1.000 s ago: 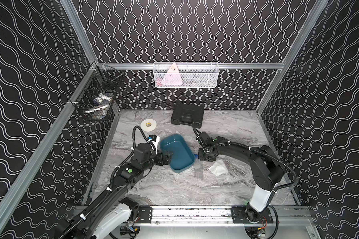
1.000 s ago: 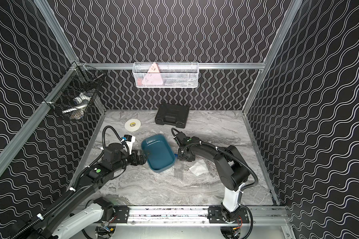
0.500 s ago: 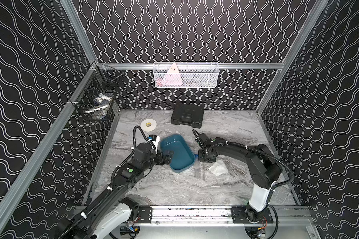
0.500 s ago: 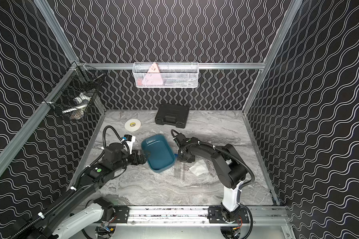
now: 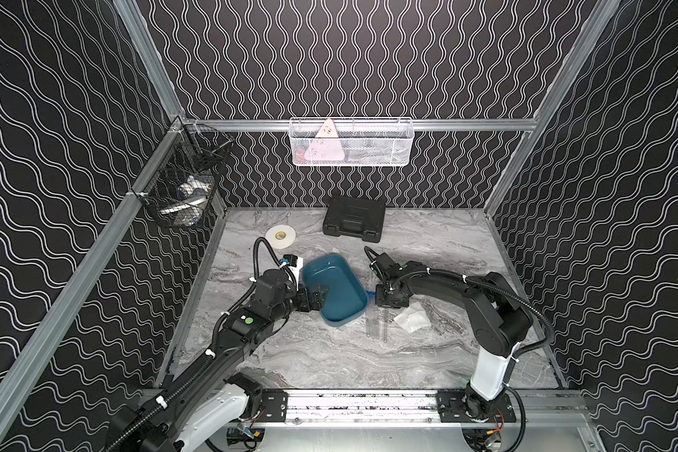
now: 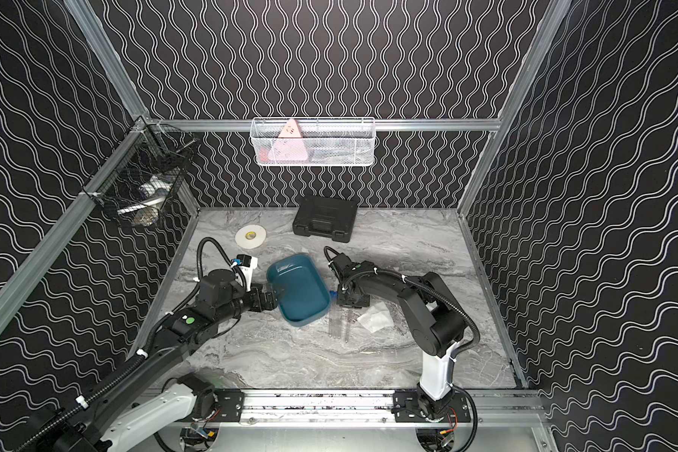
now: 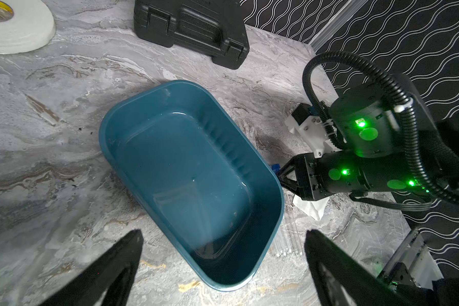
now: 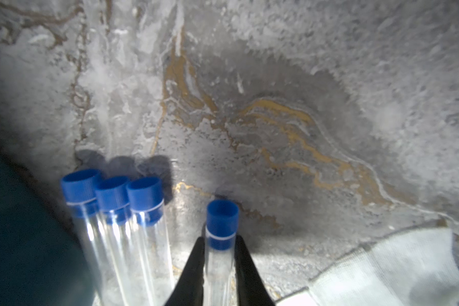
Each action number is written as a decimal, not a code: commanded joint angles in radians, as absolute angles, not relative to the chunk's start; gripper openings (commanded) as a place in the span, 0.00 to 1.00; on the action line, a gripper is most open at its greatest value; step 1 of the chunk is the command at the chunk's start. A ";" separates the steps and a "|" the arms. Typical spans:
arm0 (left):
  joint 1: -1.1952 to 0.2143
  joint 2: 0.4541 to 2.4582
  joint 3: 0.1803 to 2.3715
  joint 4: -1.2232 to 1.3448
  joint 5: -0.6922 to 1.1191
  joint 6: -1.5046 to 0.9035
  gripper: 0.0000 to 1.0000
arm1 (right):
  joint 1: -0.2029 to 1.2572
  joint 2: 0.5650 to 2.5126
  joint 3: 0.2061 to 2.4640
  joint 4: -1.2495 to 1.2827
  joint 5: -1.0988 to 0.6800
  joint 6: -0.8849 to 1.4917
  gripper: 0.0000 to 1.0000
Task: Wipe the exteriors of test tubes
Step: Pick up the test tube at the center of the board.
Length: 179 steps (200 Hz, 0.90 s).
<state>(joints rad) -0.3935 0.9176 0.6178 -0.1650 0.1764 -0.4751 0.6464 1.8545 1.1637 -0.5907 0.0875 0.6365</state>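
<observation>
Marble desk [image 5: 329,352], wavy black walls. Four capped test tubes [image 5: 374,325] lie on the desk between teal tray [image 5: 343,321] and white tissue [image 5: 411,319]. Right pincer [image 8: 220,242] clamped on the lone tube [image 8: 221,217] just below its blue cap. Other three touch side by side. Left pincer [image 7: 224,233] spread wide at the tray's edge.

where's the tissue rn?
In both top views the tissue lies on the table, on the right side, just right of the lone tube that the right pincer straddles.
</observation>
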 commanded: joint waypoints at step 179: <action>-0.654 1.479 0.866 0.376 0.535 -0.676 0.83 | 0.397 1.324 1.155 -0.269 -0.340 0.666 0.17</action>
